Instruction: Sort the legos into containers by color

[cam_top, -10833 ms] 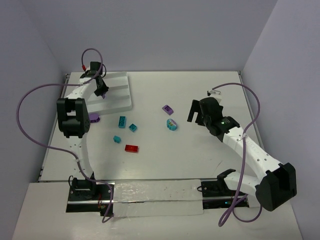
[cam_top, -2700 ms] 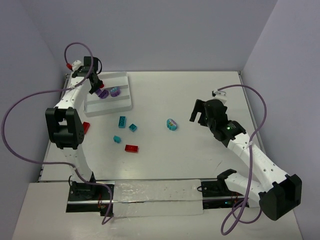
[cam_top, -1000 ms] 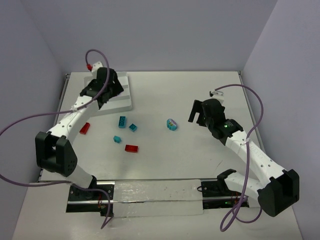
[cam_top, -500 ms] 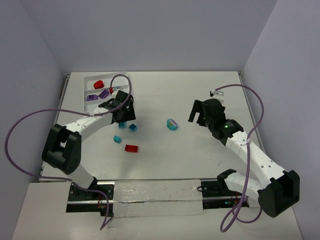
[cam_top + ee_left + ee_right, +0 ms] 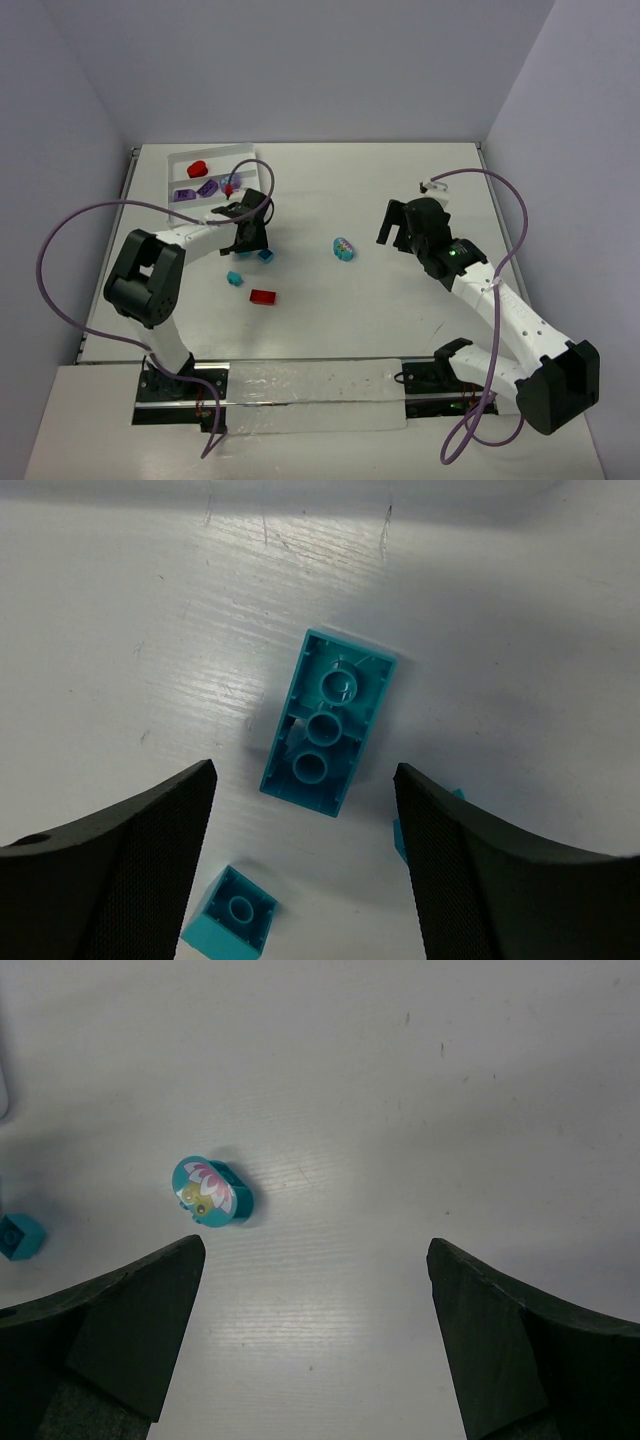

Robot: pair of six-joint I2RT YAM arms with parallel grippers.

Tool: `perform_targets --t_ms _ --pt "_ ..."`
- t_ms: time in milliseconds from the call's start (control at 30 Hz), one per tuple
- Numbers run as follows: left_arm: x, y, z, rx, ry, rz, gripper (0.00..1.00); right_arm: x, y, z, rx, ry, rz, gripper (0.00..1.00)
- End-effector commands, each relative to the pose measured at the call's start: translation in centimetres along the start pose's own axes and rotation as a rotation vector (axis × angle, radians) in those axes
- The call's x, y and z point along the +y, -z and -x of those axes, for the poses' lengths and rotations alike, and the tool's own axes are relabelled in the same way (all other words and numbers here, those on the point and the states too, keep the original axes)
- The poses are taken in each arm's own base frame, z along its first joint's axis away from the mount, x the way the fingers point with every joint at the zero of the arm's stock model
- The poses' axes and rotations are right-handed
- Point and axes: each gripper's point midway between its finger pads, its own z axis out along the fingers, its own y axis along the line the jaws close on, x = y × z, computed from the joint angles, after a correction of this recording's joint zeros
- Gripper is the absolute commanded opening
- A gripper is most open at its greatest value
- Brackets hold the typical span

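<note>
Left gripper (image 5: 305,776) hangs low over the tabletop (image 5: 520,600), left of centre, just off the near-right corner of the tray (image 5: 220,158). Jaws spread wide, nothing held

Long teal brick (image 5: 328,721) lies flat, underside up, hollow tubes showing. In the wrist view it sits just ahead of the fingertips, centred in the gap. Long axis runs roughly away from the wrist, tilted a little right, so the fingers (image 5: 120,870) face its two long sides; closing would pinch across the short width. Judgement: small advance and descent before closing

Small teal brick (image 5: 240,911) lies just beside the left finger; it could get nudged on the way down

Tray sits at the far-left corner and holds a red piece (image 5: 197,168) and purple pieces (image 5: 207,187) in separate compartments; no teal seen in it

Right gripper (image 5: 312,1255) is wide open, empty, right of centre; rounded piece (image 5: 212,1191) lies ahead and to its left. Left arm is plainly nearer the long teal brick. Red brick (image 5: 263,296) lies loose, toward the near edge
</note>
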Motion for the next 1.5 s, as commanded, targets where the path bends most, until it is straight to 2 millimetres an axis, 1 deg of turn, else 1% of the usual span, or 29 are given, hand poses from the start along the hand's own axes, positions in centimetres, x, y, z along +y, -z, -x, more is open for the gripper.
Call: perform_targets --t_ms 0,33,167,233,267,300,333,367,400,433,500,600,633,700,733,767,800,833,867,933,1000,1100,1133,1167,1300,1400,1467 --pt "-0.8 -0.5 2.2 -0.063 0.033 -0.005 0.73 0.2 0.5 0.4 -0.03 -0.009 0.01 1.0" --pt "-0.8 -0.7 2.2 -0.058 0.034 -0.006 0.7 0.2 0.5 0.5 -0.03 -0.01 0.012 1.0" --pt "-0.8 -1.4 2.4 -0.041 0.047 -0.024 0.67 0.2 0.5 0.4 -0.029 -0.009 0.011 1.0" --pt "-0.9 -1.4 2.7 -0.043 0.053 -0.037 0.6 0.1 0.5 0.3 -0.029 -0.007 0.008 1.0" --pt "-1.0 -1.2 2.9 -0.045 0.052 -0.043 0.53 0.0 0.5 0.4 -0.031 -0.006 0.004 1.0" --pt "-1.2 -1.1 3.1 -0.048 0.052 -0.05 0.44 -0.1 0.5 0.4 -0.032 -0.005 0.0 1.0" --pt "-1.3 -0.8 3.4 -0.051 0.052 -0.06 0.32 -0.2 0.5 0.4 -0.032 -0.006 -0.004 1.0" --pt "-1.5 -0.5 3.6 -0.053 0.052 -0.073 0.23 -0.2 0.5 0.4 -0.032 -0.007 -0.006 1.0" --pt "-1.7 0.1 4.0 -0.057 0.053 -0.092 0.11 -0.1 0.4 0.4 -0.029 -0.007 -0.004 1.0" --pt "-1.9 0.8 4.5 -0.064 0.053 -0.109 0.03 -0.1 0.4 0.4 -0.028 -0.008 -0.001 1.0" --pt "-2.0 2.6 5.4 -0.086 0.051 -0.142 0.0 0.1 0.4 0.4 -0.028 -0.012 0.004 1.0" --pt "-2.0 5.7 7.5 -0.144 0.067 -0.197 0.0 0.2 0.4 0.4 -0.03 -0.016 0.009 1.0" --pt "-1.9 7.0 8.6 -0.176 0.079 -0.218 0.0 0.2 0.3 0.4 -0.028 -0.018 0.009 1.0" --pt "-1.4 8.2 9.8 -0.204 0.09 -0.219 0.0 0.4 0.4 0.6 -0.03 -0.018 0.013 1.0" --pt "-1.1 8.9 11.0 -0.223 0.108 -0.219 0.0 0.3 0.3 0.6 -0.03 -0.018 0.012 1.0" --pt "-0.5 8.9 11.7 -0.223 0.129 -0.209 0.0 0.4 0.4 0.6 -0.031 -0.017 0.012 1.0" --pt "-0.3 8.8 11.4 -0.211 0.125 -0.201 0.0 0.4 0.4 0.6 -0.032 -0.019 0.013 1.0" --pt "0.1 8.4 12.3 -0.21 0.141 -0.185 0.0 0.4 0.5 0.7 -0.036 -0.02 0.015 1.0" --pt "0.6 8.0 12.7 -0.209 0.154 -0.17 0.0 0.4 0.5 0.7 -0.036 -0.021 0.015 1.0" --pt "2.7 6.4 13.6 -0.194 0.207 -0.105 0.0 0.4 0.5 0.7 -0.038 -0.023 0.018 1.0" --pt "4.4 4.6 14.2 -0.17 0.265 -0.074 0.0 0.3 0.5 0.6 -0.037 -0.021 0.018 1.0" --pt "5.6 2.4 14.8 -0.162 0.327 -0.045 0.0 0.3 0.3 0.3 -0.034 -0.022 0.016 1.0" --pt "6.2 2.0 15.0 -0.161 0.348 -0.027 0.0 0.3 0.2 0.3 -0.032 -0.022 0.018 1.0" --pt "7.0 0.9 15.2 -0.158 0.369 0.021 0.0 0.4 0.1 0.2 -0.027 -0.02 0.018 1.0" --pt "8.9 -0.7 15.5 -0.152 0.435 0.083 0.0 0.2 0.0 0.0 -0.026 -0.015 0.012 1.0" --pt "10.8 -2.0 15.3 -0.131 0.495 0.114 0.0 0.2 -0.1 0.1 -0.03 -0.014 0.012 1.0" --pt "11.5 -2.6 15.2 -0.121 0.522 0.125 0.0 0.2 -0.1 0.1 -0.028 -0.015 0.012 1.0"
